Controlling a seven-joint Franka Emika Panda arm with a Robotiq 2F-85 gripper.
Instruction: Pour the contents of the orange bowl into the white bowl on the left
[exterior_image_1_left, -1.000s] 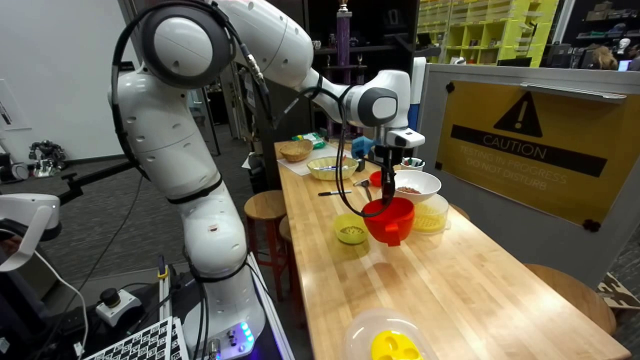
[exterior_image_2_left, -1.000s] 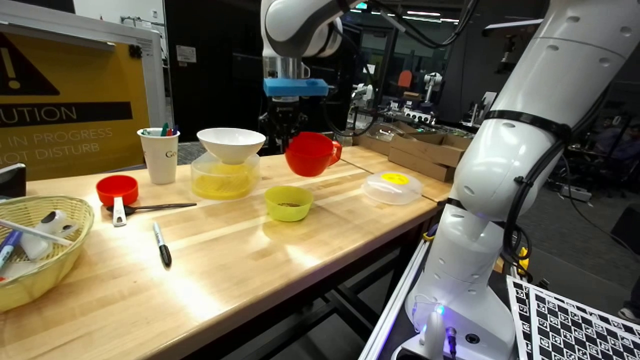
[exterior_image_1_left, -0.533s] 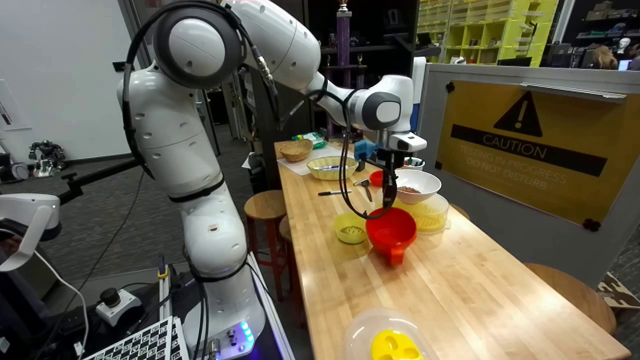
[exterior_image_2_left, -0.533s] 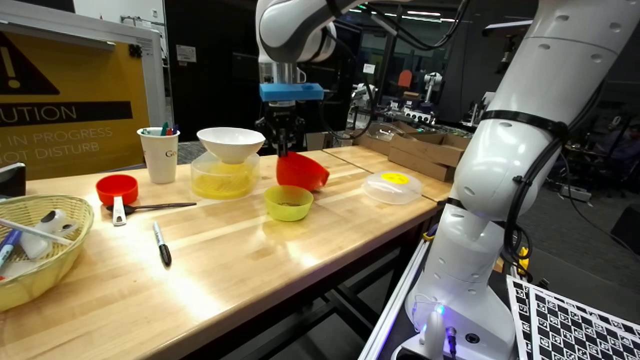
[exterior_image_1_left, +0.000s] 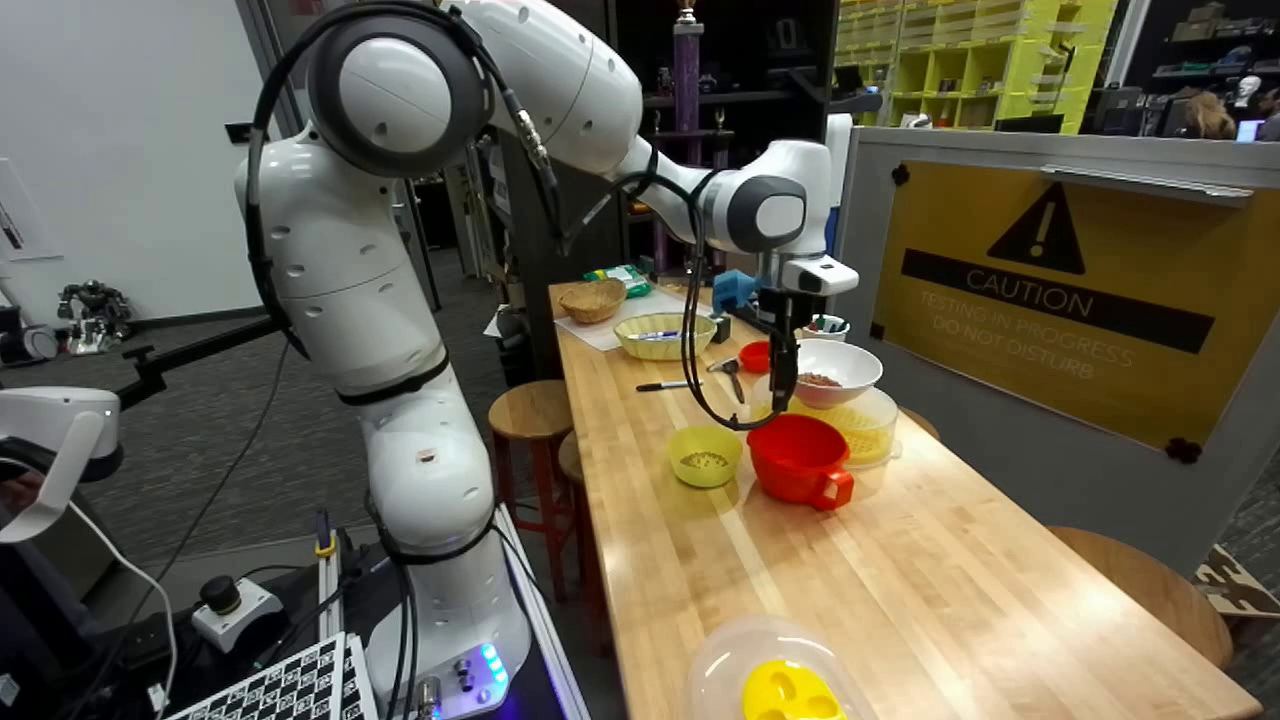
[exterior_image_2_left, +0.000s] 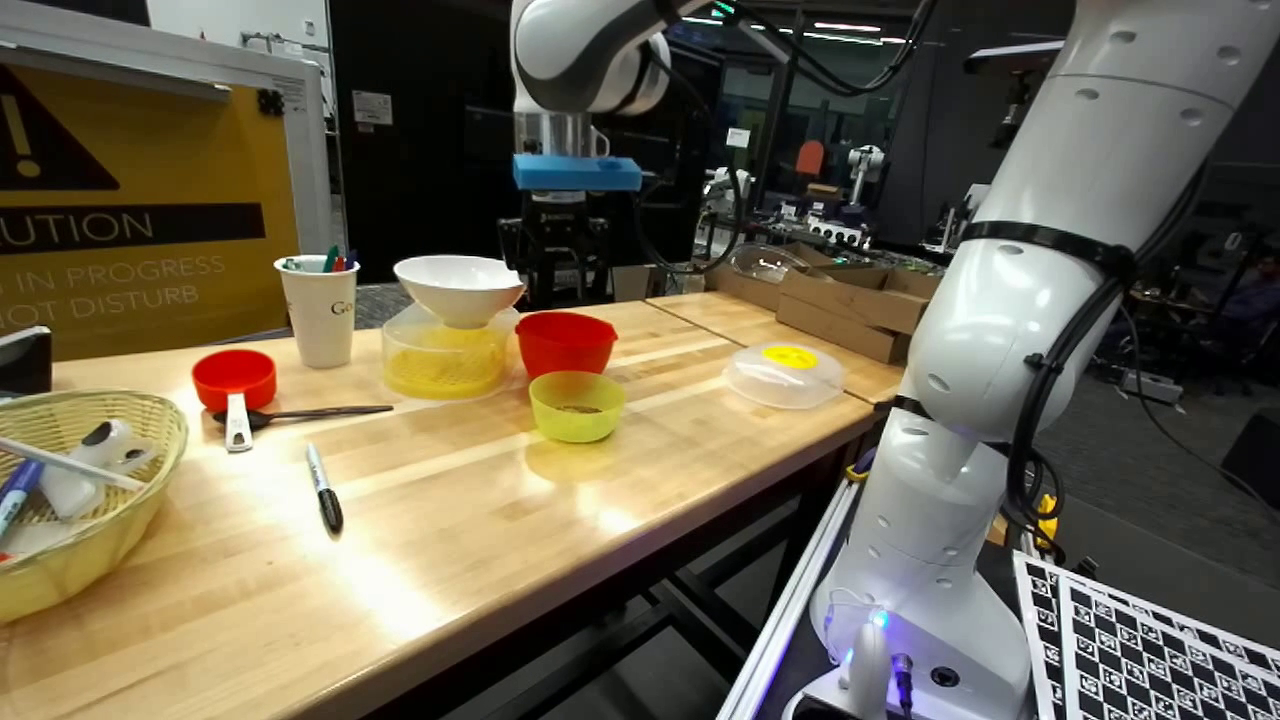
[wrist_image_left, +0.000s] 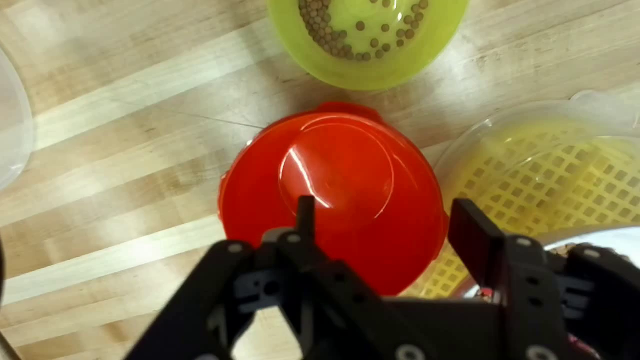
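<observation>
- Fingers (wrist_image_left: 477, 245) apart, nothing held — orange bowl (wrist_image_left: 345, 165), seemingly empty, upright just below.
- White bowl (exterior_image_2_left: 458, 292) close beside fingers, w/ bits (exterior_image_1_left: 820, 380); pour prob. done, straight lift best.

The arm (exterior_image_1_left: 325, 262) is glossy white, a dark grey ring (exterior_image_1_left: 323, 96) around its joint cap (exterior_image_1_left: 394, 94) at upper left in an exterior view. Black cables (exterior_image_1_left: 254, 190) are strapped along it; blue lights (exterior_image_1_left: 495, 664) dot its base (exterior_image_1_left: 430, 630). A blue block (exterior_image_2_left: 577, 173) tops the black end effector (wrist_image_left: 385, 204), whose blurred, pale screws (wrist_image_left: 235, 248) seem metal.
</observation>
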